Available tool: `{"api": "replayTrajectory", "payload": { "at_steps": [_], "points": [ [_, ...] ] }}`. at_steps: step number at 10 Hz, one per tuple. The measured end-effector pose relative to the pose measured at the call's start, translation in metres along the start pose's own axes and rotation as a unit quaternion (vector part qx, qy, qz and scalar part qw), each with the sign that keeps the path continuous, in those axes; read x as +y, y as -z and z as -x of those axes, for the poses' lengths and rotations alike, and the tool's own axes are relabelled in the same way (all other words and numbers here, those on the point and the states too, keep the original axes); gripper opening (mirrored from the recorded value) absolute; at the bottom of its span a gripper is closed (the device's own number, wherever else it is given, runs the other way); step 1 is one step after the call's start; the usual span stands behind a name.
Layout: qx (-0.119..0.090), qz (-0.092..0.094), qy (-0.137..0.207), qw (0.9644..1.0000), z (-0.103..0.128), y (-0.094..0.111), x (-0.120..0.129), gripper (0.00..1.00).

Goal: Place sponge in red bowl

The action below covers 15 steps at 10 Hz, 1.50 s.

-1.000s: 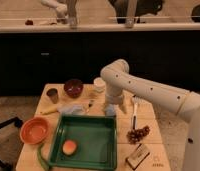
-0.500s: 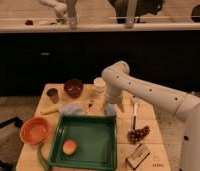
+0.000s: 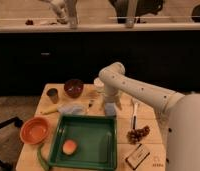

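From my station, the red bowl [image 3: 35, 131] sits at the near left of the table [image 3: 154, 126], and I see nothing inside it. That alone tells me the main part of the job is not done.

Just right of the bowl is the green tray [image 3: 111, 150], with one orange fruit [image 3: 69, 146] lying in its near-left part. Beyond the tray's far-left corner lies a pale blue cloth [image 3: 70, 107]. That is not my target, and neither is the dark maroon bowl [image 3: 74, 87] further back beside a small metal cup [image 3: 53, 94].

The sponge [image 3: 109, 110] rests on the table just past the tray's far-right corner, well apart from the red bowl, with the tray between them. My gripper [image 3: 109, 103] hangs straight above the sponge at the end of the white arm [image 3: 138, 90], not yet down at its top. Its claw is released, with the jaws spread wide. I judge the sponge is not grasped, as it looks flat on the table rather than lifted.

Further right lie a slim utensil [image 3: 134, 116], a bunch of grapes [image 3: 138, 134] and a small box [image 3: 137, 155]. None of them is in my way.

So I judge the approach is not yet complete. What is left is to come down to the sponge, clench on it, lift it, carry it left and nearer across the tray, and release it over the red bowl.
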Motion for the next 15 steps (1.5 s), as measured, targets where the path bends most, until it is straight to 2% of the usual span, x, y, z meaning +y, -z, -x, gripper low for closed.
{"api": "replayTrajectory", "payload": {
  "at_steps": [3, 5, 7, 9, 15],
  "points": [
    [-0.011, 0.02, 0.045, 0.9987, -0.014, -0.017, -0.004, 0.8],
    [-0.025, 0.03, 0.072, 0.9966, -0.022, -0.025, -0.004, 0.8],
    [-0.039, 0.032, 0.092, 0.9945, -0.028, -0.034, 0.0, 0.8],
    [-0.048, 0.033, 0.1, 0.9933, -0.034, -0.04, 0.005, 0.8],
    [-0.049, 0.033, 0.099, 0.9933, -0.034, -0.04, 0.008, 0.8]
  ]
}}
